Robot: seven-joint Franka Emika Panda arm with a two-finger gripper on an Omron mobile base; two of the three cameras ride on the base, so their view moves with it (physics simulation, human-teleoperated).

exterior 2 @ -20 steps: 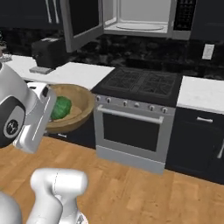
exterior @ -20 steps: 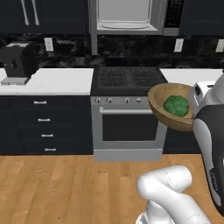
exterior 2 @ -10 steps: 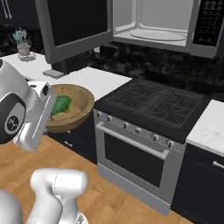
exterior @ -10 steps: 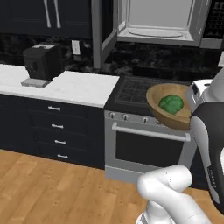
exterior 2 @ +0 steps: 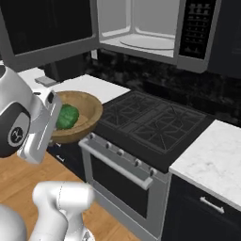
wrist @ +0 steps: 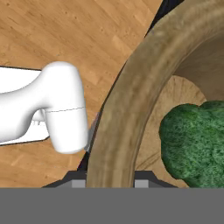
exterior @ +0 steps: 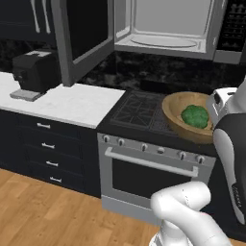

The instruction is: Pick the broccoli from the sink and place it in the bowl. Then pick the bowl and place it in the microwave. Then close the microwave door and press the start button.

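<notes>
The light wooden bowl (exterior: 178, 126) hangs in the air in front of the stove, tilted a little, with the dark-green broccoli (exterior: 195, 116) lying inside it. My gripper (wrist: 109, 181) is shut on the bowl's rim (wrist: 127, 113), which passes between the two finger tips; the broccoli (wrist: 197, 140) lies just past them. In the right base view the bowl (exterior 2: 90, 111) and broccoli (exterior 2: 66, 116) sit beside my white hand. The microwave (exterior: 168, 26) hangs above the stove, its door (exterior: 84, 36) swung wide to the left and its pale cavity and glass turntable (exterior 2: 148, 42) showing. The sink is out of view.
A black stove with an oven (exterior: 144, 158) stands under the microwave. A black coffee machine (exterior: 33, 72) sits on the white counter (exterior: 67, 103) to the left. More white counter (exterior 2: 212, 160) lies right of the stove. The button panel (exterior 2: 197, 26) is on the microwave's right side.
The whole picture has shifted: the base has driven nearer the stove and microwave, which loom larger now. The bowl with the broccoli stays in my gripper, unchanged relative to the arm.
</notes>
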